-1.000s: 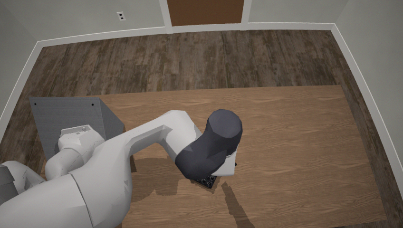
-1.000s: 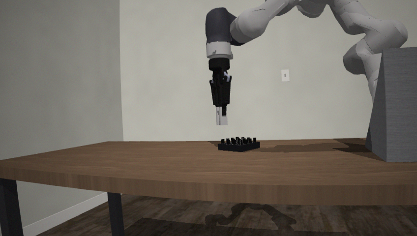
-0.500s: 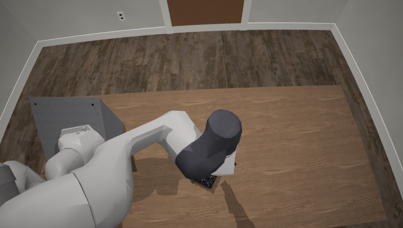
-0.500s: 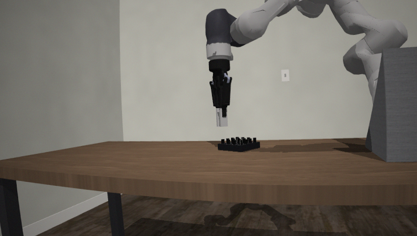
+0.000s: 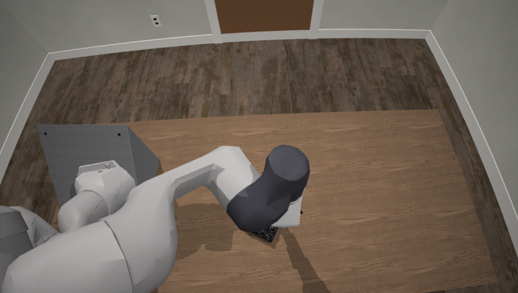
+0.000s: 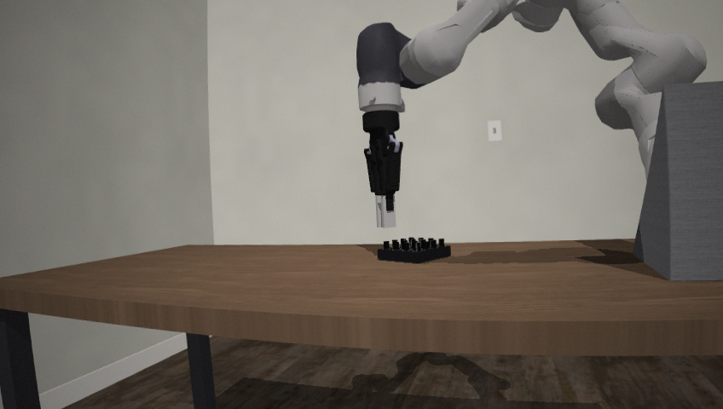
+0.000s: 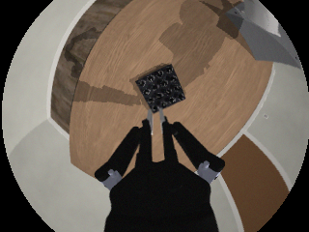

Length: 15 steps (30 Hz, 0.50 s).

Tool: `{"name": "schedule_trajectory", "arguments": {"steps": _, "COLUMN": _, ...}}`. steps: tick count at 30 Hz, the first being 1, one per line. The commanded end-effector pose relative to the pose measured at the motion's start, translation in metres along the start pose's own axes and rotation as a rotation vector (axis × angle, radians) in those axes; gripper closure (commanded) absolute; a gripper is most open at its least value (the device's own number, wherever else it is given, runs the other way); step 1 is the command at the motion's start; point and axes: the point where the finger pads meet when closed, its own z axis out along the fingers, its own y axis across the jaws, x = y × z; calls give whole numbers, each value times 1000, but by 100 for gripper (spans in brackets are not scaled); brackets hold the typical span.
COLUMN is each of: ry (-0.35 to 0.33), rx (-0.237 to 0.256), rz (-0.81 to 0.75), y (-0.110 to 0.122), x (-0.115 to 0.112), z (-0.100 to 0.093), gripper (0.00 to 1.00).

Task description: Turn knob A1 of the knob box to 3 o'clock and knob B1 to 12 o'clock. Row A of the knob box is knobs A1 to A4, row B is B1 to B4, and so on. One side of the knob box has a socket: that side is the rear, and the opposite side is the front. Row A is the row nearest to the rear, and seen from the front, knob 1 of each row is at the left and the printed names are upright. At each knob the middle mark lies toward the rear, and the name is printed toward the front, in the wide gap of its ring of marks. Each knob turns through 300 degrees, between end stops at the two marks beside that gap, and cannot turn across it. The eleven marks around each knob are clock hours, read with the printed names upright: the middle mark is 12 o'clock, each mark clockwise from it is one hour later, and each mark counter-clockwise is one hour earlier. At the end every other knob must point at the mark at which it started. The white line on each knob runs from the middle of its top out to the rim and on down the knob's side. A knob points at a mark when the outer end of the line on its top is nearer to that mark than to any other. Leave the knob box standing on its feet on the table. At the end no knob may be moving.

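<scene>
Box (image 5: pixel 270 240) (image 6: pixel 398 255) (image 7: pixel 181 100) on the table (image 5: pixel 363 152) (image 6: pixel 304 284) (image 7: pixel 116 63), partly under the arm (image 5: pixel 142 235) (image 6: pixel 436 50) from above. Grey block (image 5: pixel 90 144) (image 6: pixel 695 177) (image 7: pixel 270 48) well apart from it. Gripper (image 6: pixel 385 226) (image 7: pixel 155 113) pointing down above the box, not touching, narrow gap between its fingers, holding nothing. Knobs (image 6: pixel 412 243) (image 7: pixel 160 73) upright on the box; their lines too small to read.
</scene>
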Motion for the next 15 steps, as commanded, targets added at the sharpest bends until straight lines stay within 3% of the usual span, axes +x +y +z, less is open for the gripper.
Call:
{"name": "schedule_trajectory", "arguments": {"steps": 1, "ry": -5, "rx": 2, "rz": 7, "y": -1, "x": -1, "z": 6, "gripper": 88}}
{"name": "schedule_trajectory", "arguments": {"steps": 15, "ry": -5, "rx": 2, "rz": 7, "y": -1, "x": -1, "z": 19, "gripper": 88}}
